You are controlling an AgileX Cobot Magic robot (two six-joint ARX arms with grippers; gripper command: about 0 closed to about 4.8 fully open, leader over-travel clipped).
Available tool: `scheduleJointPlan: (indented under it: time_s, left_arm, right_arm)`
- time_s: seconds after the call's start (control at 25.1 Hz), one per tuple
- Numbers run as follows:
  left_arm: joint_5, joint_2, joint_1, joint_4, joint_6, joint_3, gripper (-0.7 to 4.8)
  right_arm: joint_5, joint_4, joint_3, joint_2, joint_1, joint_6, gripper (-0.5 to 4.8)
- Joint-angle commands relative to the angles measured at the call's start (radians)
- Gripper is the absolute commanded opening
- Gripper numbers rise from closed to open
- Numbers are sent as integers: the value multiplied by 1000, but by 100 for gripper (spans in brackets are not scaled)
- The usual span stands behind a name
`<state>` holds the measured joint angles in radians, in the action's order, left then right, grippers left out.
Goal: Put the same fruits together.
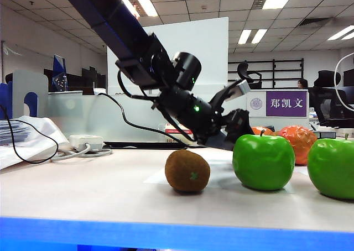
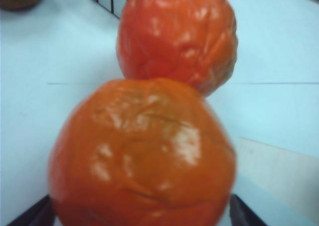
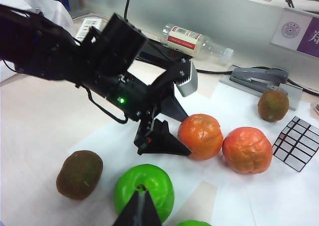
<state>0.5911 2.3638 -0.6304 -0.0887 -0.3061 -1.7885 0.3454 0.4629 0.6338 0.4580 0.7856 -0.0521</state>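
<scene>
On the white bench (image 1: 83, 184) nearest the edge lie a kiwi (image 1: 187, 171) and two green apples (image 1: 264, 161). Behind them my left fingers (image 3: 182, 114) stand apart around one orange fruit (image 3: 200, 136), which touches the second (image 3: 248, 149). My right fingers (image 3: 139, 211) hover above an apple; they are shut. Farther off: another kiwi (image 3: 273, 105), a mirror cube (image 3: 297, 143), a stapler (image 3: 259, 79), a red-labelled bottle (image 3: 192, 41), and a purple sign (image 1: 286, 103) reading 郑凯文 in the office.
</scene>
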Motion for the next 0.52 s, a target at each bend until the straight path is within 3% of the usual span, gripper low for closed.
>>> scheduleJointPlan:
  time_s: [0.04, 0.36, 0.52]
  left_arm:
    - [4, -42, -2, -22, -37, -5, 479]
    - [-14, -129, 8, -122, -65, -5, 479]
    - [-57, -172, 34, -309, -179, -5, 479]
  right_arm:
    - [3, -11, 7, 1, 0, 1, -6]
    - [-8, -14, 7, 0, 1, 0, -6]
    - [-8, -24, 7, 0, 1, 1, -6]
